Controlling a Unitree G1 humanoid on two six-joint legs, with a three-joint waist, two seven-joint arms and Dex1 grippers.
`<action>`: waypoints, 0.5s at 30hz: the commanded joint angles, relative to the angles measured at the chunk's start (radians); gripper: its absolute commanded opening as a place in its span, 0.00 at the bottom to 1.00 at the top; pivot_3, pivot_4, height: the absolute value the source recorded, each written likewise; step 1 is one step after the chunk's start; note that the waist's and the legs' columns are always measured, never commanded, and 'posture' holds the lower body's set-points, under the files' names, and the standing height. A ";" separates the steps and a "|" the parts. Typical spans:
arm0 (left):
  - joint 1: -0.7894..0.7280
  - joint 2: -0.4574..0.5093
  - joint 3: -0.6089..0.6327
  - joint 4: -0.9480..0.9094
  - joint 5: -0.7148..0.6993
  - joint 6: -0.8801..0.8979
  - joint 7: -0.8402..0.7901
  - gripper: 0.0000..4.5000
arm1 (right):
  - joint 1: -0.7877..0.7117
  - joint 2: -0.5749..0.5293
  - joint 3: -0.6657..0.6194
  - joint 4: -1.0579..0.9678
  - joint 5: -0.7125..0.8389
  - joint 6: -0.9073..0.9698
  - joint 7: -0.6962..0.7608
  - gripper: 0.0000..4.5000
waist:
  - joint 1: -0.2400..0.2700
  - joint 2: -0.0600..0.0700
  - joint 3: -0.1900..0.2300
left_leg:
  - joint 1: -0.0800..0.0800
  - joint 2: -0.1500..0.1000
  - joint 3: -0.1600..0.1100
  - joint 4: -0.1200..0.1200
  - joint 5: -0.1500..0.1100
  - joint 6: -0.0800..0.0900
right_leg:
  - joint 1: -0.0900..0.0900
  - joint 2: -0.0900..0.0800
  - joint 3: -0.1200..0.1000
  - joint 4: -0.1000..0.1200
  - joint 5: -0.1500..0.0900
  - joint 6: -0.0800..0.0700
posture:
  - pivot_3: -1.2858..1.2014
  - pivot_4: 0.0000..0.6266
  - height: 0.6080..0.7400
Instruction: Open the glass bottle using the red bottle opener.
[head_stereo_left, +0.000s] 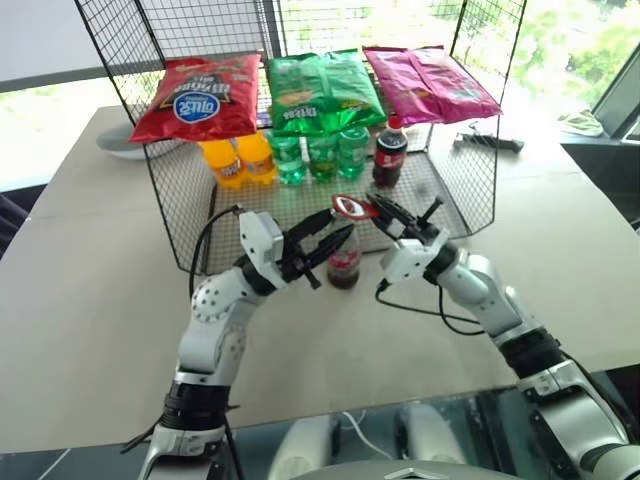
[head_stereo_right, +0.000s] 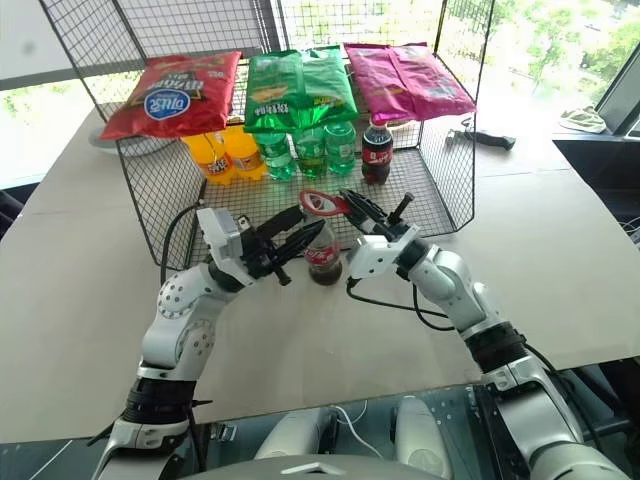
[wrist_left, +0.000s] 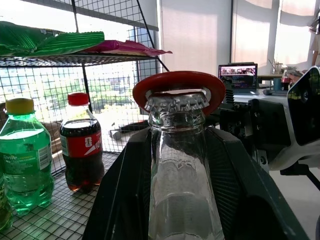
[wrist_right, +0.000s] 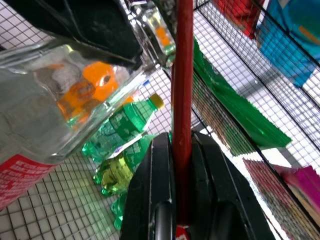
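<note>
The glass bottle stands upright on the table just in front of the wire rack, dark drink in its lower part. My left gripper is shut on its neck; in the left wrist view the black fingers flank the clear neck below the metal cap. My right gripper is shut on the handle of the red bottle opener. The opener's loop head sits over the cap. In the right wrist view the opener runs edge-on out of the fingers, beside the bottle.
The wire rack stands directly behind the bottle. It holds orange bottles, green bottles and a plastic cola bottle, with chip bags on its top shelf. A black tool lies at the far right.
</note>
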 joint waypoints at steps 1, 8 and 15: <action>0.001 0.003 -0.022 0.013 0.025 0.021 0.018 0.30 | -0.045 0.031 0.074 0.021 -0.061 -0.112 -0.040 0.00 | -0.001 0.000 0.000 | 0.003 0.000 0.000 -0.001 0.000 0.000 | 0.002 0.000 0.000 -0.001 0.000 0.000 | 0.52 0.24 1.00; -0.011 -0.002 -0.023 0.027 0.031 0.017 0.021 0.30 | -0.075 0.012 0.093 0.073 -0.069 -0.172 -0.021 0.00 | -0.002 0.000 0.000 | 0.004 0.001 0.000 -0.001 0.000 0.000 | 0.004 0.000 0.000 -0.001 0.000 0.000 | 0.52 0.24 1.00; -0.009 -0.005 -0.030 0.039 0.034 0.009 0.017 0.30 | -0.139 -0.061 0.079 0.075 0.025 -0.182 0.110 0.00 | -0.002 0.000 0.000 | 0.005 0.001 0.000 -0.001 0.000 0.000 | 0.004 0.000 0.000 -0.001 0.000 0.000 | 0.52 0.24 1.00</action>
